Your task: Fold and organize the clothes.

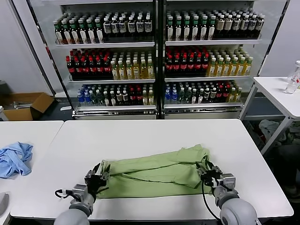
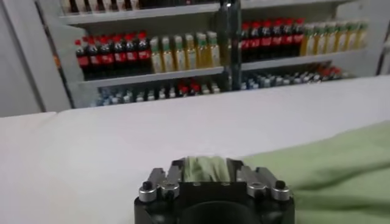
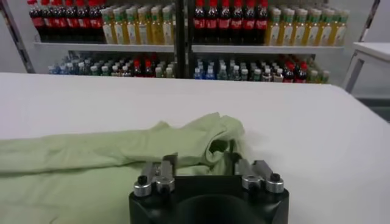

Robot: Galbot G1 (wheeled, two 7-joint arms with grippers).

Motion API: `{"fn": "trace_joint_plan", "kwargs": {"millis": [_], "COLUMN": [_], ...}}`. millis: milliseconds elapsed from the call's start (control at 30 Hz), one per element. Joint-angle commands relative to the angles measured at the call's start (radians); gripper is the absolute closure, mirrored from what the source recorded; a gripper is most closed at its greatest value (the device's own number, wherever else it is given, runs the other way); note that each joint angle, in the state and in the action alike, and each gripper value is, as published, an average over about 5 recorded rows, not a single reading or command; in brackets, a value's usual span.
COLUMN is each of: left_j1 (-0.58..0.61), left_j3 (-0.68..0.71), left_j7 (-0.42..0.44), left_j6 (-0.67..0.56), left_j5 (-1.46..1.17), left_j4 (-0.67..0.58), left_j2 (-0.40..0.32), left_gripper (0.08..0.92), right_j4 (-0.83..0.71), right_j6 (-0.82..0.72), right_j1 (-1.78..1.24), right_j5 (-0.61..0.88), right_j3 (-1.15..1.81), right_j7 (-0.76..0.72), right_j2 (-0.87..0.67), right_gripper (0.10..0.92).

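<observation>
Light green polo shirt [image 1: 154, 171] lying on the white table [image 1: 154, 136], toward the 6 o'clock edge, close to the robot. Already folded into a long strip running from 9 o'clock to 3 o'clock, with a bunched end up near 2 o'clock. Left gripper [image 1: 97, 174] low at the shirt's 9 o'clock end, fingers [image 2: 175, 175] spread apart with a bit of green cloth sitting loose between them, not pinched as far as can be seen. Right gripper [image 1: 208, 171] at the shirt's 3 o'clock end, fingers [image 3: 166, 165] spread wide too, holding nothing, with the cloth just ahead of them. Looks like the end of one fold: a long side laid over and both ends let loose. Probably about halfway, since a long strip is not yet a neat small pile. Next, best to lift both grippers clear without dragging the cloth. Then take fresh hold of one short end, likely the 3 o'clock one, and carry it over toward 9 o'clock to make the strip shorter. Needs a grip on all the layers at once, or the top layer may slide and spoil the fold. Off at 9 o'clock, on the next table [image 1: 28, 131], a small blue cloth [image 1: 15, 158], well apart and not part of this job. Far back at 12 o'clock, bottle shelves [image 1: 154, 56].
</observation>
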Motion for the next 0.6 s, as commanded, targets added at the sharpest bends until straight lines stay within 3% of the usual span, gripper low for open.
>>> {"fn": "trace_joint_plan", "kwargs": {"millis": [33, 167, 233, 600], "left_j1": [0.012, 0.019, 0.018, -0.013], "left_j3": [0.048, 0.051, 0.048, -0.080], "left_j7": [-0.075, -0.040, -0.020, 0.033], "left_j6": [0.076, 0.088, 0.104, 0.188], "left_j5": [0.141, 0.090, 0.065, -0.343], "left_j4": [0.041, 0.023, 0.021, 0.042], "left_j2": [-0.128, -0.119, -0.111, -0.033], "left_gripper": [0.415, 0.317, 0.318, 0.618], "right_j4": [0.078, 0.086, 0.089, 0.095], "right_j6": [0.002, 0.003, 0.002, 0.003], "right_j1": [-0.088, -0.089, -0.086, -0.069], "right_j5": [-0.026, -0.008, 0.001, 0.026], "right_j3": [0.033, 0.044, 0.048, 0.049], "right_j7": [0.000, -0.001, -0.001, 0.005], "right_j2": [-0.008, -0.023, -0.028, -0.036], "right_gripper": [0.343, 0.242, 0.214, 0.202]}}
